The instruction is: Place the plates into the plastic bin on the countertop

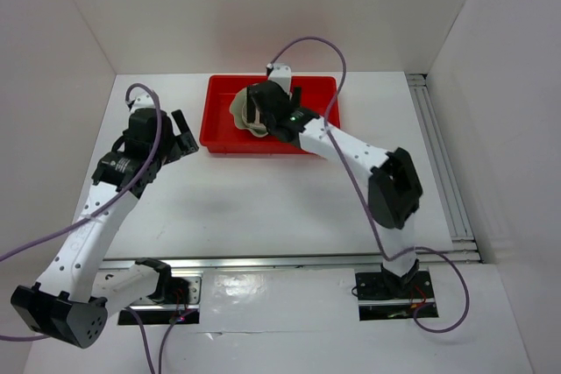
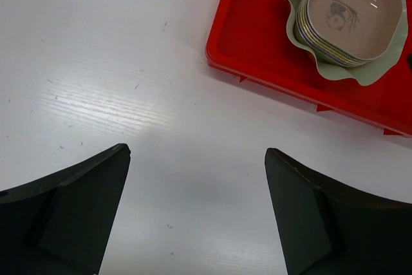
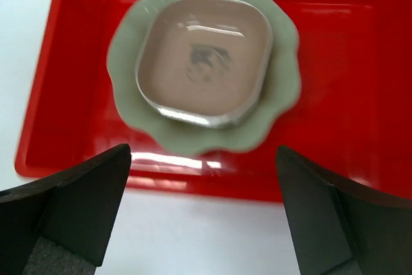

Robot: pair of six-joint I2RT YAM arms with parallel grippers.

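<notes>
Stacked plates lie in the red bin. The right pincer above them and the left pincer over the counter both gape wide and empty. The plates look stiff, light and slick, so grip them at the rim.

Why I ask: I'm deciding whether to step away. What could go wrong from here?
1. The right tool hangs open over the small dishes stacked in the red bin; lifting away, a finger could clip the pinkish-tan top dish and shift the stack.
2. The small dishes merely rest on the pale green scalloped dish, so a knock might slide them off.
3. The left tool is open beside the bin; a sweep could shove it.
</notes>
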